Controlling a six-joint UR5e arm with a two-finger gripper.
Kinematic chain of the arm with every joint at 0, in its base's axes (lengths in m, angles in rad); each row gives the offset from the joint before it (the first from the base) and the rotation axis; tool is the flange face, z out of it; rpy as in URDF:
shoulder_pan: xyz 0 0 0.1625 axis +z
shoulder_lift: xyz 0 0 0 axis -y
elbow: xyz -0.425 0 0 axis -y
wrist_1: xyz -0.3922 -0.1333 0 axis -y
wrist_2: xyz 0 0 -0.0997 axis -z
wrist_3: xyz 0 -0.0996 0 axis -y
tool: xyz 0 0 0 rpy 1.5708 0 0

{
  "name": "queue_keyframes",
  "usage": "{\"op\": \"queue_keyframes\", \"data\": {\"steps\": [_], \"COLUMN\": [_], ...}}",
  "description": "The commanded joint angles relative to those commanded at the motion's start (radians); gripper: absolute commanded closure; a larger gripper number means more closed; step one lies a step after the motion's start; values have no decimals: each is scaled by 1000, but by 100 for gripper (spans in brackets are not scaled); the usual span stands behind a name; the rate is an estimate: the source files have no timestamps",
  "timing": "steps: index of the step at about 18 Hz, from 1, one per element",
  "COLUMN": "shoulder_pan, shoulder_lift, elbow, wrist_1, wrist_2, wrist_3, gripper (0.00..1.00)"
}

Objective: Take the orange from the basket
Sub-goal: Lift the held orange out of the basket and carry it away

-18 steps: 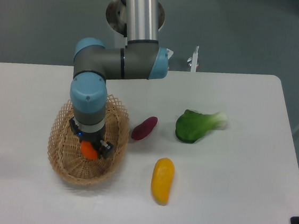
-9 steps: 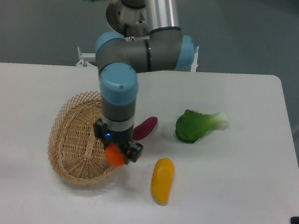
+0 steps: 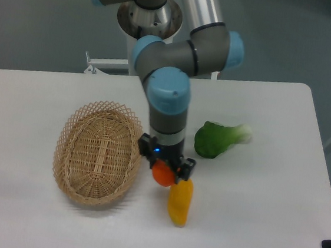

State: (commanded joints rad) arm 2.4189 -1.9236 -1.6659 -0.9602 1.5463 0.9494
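Currently I am holding my arm in a folded pose: the silver upper link is descending from the top centre of the frame, the grey elbow with blue caps is bending at upper centre, and my wrist column is pointing straight down at the table (image 3: 277, 189). My gripper (image 3: 164, 170) is hanging at centre frame, just right of the basket (image 3: 71, 173) and outside its rim. My jaws are clamping the orange (image 3: 162, 174) from both sides, with a black finger (image 3: 185, 169) showing at its right. I am holding the orange just left of the upper end of the yellow oblong fruit (image 3: 179, 203); contact between them is not determinable. The basket is sitting at centre left, apart from the orange. A green leafy vegetable (image 3: 214, 140) is lying right of my wrist.
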Motion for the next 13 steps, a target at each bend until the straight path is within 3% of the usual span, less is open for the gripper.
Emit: {"op": "queue_keyframes", "data": {"steps": [3,9,13], "shoulder_pan": [35,89,140], "shoulder_lift": [8,9,5], "elbow": [0,0,0], "wrist_1": [-31,-26,-22], "wrist_2": [0,21,21], "wrist_3": [67,163,296], "gripper": [52,53,52]}}
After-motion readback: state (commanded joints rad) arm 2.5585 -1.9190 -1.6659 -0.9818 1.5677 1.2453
